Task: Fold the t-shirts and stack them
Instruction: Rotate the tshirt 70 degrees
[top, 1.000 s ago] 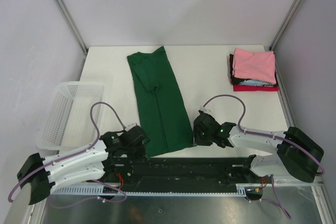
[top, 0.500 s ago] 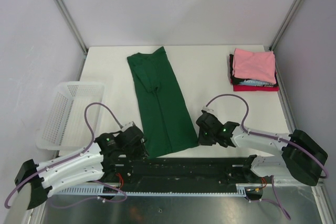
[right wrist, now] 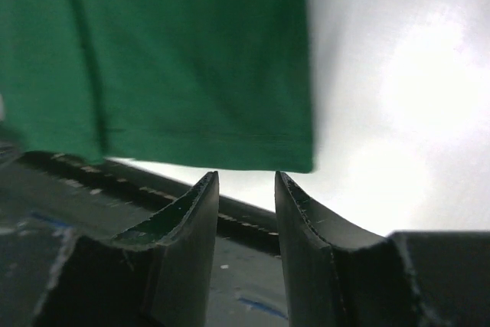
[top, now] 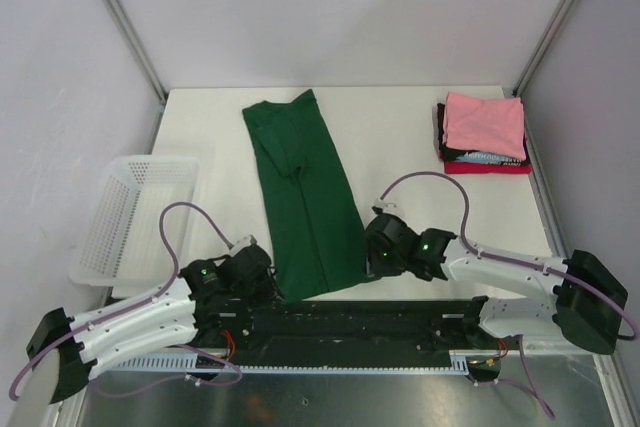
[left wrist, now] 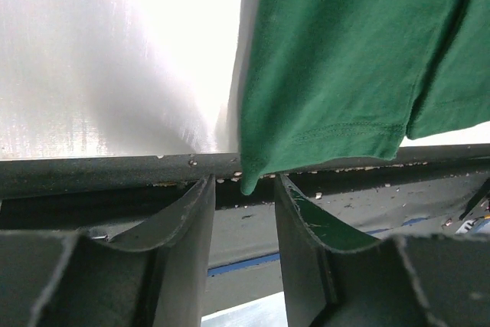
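Green tee [top: 305,197] folded lengthwise only. My L gripper [left wrist: 243,189] & R gripper [right wrist: 246,181] both unclenched at near hem. Cross-fold and move to folded stack [top: 484,132] far right still to do.

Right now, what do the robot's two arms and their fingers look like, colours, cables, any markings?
Both the left arm and right arm have white shells on the links and black joint housings. A lilac cable loops along each, and a small green light glows near each wrist. The fingers are dark, curved blades tapering to narrow tips. No lettering shows.
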Robot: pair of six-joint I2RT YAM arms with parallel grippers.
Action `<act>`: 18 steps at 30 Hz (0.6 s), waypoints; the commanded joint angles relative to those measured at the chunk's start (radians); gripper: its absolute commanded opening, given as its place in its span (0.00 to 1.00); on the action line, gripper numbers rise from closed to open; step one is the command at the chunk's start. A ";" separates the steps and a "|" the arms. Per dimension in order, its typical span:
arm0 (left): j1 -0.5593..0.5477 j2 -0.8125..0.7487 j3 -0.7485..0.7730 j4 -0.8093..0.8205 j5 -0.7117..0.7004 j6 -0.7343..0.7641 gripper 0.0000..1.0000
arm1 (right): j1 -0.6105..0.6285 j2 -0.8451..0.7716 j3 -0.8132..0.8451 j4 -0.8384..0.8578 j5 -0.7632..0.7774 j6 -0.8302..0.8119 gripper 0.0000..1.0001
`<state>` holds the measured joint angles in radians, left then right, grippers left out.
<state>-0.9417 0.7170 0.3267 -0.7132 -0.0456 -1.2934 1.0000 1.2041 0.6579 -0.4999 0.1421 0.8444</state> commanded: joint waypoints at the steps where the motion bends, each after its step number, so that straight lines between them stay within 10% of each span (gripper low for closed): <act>1: 0.005 -0.018 0.014 0.022 0.000 -0.013 0.41 | 0.080 0.024 0.118 0.034 0.012 0.012 0.40; 18: 0.005 -0.046 0.013 0.008 -0.001 -0.031 0.40 | 0.236 0.449 0.374 0.163 -0.084 -0.001 0.39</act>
<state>-0.9417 0.6910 0.3267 -0.7090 -0.0448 -1.3048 1.2282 1.6207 0.9802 -0.3580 0.0628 0.8448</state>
